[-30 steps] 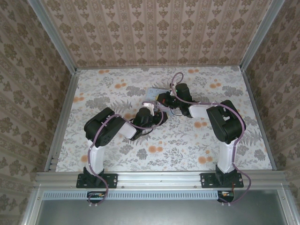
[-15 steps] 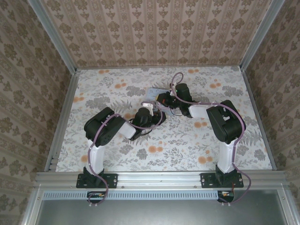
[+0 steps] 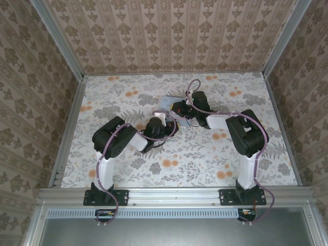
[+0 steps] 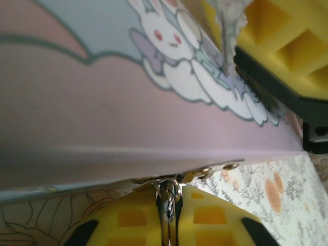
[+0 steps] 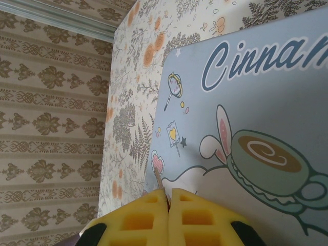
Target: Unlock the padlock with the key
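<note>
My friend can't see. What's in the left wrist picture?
The yellow fingers of the left gripper are shut on a small metal ring at the edge of a pastel tin with a cartoon bunny. The floral table shows beyond.

My two yellow fingers point(image 5: 138, 221) are pressed together at the bottom edge. A thin tan sliver point(image 5: 158, 180) pokes up from the seam between them; I cannot tell what it is. Its tip lies over the light blue cartoon tin point(image 5: 266, 92), beside a long-eared rabbit print. Left of the tin runs the floral surface point(image 5: 148, 66), then patterned wall point(image 5: 51, 128).
</note>
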Controlling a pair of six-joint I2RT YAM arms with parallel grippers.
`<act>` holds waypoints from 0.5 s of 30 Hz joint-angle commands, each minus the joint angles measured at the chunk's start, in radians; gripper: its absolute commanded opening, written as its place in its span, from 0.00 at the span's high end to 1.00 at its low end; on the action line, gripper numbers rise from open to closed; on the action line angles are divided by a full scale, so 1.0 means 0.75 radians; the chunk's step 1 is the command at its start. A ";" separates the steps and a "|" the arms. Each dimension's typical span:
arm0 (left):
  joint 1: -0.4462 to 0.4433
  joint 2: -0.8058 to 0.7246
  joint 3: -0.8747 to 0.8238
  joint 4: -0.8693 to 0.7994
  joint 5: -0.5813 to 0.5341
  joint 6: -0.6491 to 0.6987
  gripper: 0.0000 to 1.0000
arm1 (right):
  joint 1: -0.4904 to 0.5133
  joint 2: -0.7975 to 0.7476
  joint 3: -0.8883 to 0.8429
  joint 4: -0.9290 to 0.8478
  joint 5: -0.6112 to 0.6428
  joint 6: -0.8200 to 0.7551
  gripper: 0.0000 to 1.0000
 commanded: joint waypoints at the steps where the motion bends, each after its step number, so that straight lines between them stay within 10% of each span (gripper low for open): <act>1: 0.014 0.019 -0.018 0.093 0.052 -0.047 1.00 | 0.009 -0.013 -0.045 -0.119 -0.009 -0.016 1.00; 15: 0.049 -0.193 -0.117 -0.059 0.081 -0.103 1.00 | 0.003 -0.556 -0.429 -0.073 -0.038 -0.027 1.00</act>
